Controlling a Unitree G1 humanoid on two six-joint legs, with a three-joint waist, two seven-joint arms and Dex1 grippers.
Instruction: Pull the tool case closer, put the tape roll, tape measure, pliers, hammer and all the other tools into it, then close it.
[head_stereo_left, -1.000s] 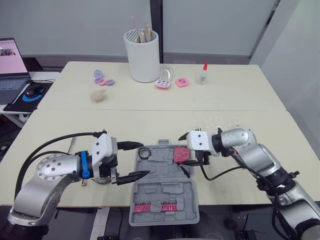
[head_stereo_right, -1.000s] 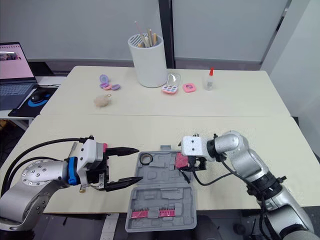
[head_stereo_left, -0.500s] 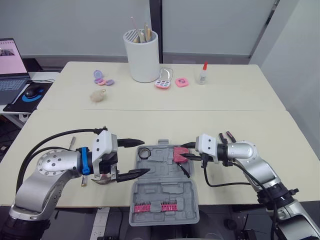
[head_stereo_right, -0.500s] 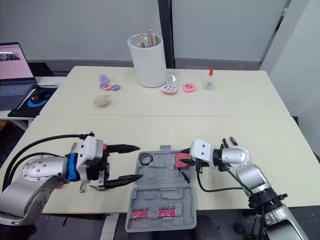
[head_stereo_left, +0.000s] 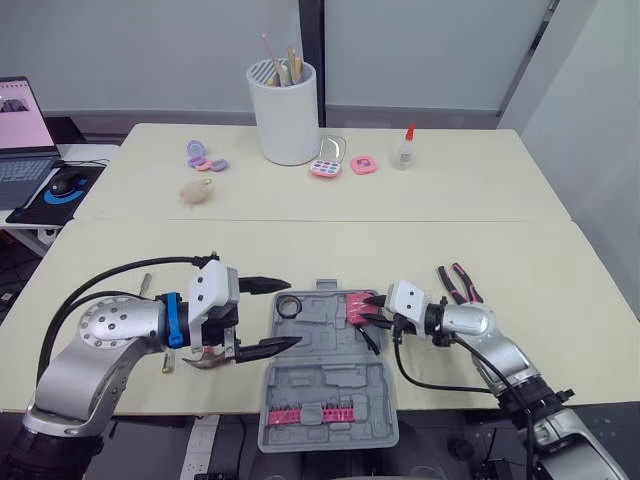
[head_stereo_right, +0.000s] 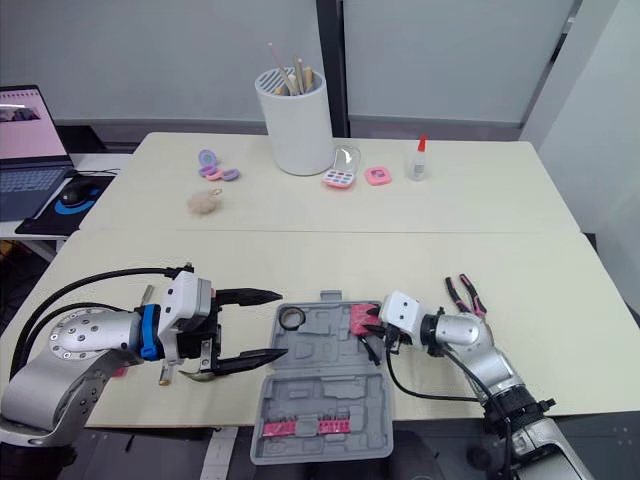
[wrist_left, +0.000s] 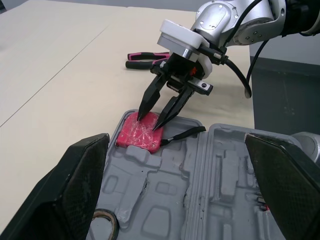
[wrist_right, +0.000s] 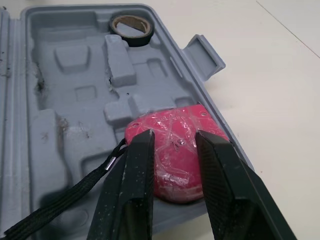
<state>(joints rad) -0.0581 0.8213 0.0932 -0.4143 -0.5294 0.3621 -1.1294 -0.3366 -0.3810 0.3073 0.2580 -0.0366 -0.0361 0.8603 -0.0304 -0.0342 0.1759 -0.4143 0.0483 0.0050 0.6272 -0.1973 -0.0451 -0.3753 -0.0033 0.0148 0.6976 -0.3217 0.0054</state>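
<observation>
Grey tool case (head_stereo_left: 325, 382) lies open near the front edge of the surface (head_stereo_left: 300, 250). Tape roll (head_stereo_left: 289, 305) sits in its far-left corner, and the pink tape measure (wrist_left: 132, 136) is in the far-right pocket w/ its black strap (wrist_left: 182, 134) inside. R end effector (wrist_right: 174, 137) is partly closed, fingers slightly apart, tips on the tape measure. L end effector (head_stereo_left: 292, 314) is spread wide at the case's left edge. Pliers (head_stereo_left: 458, 283) lie on the surface, behind the R arm.

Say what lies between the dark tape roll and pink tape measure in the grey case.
Only bare moulded recesses of the grey case, seen in the right wrist view.
</observation>
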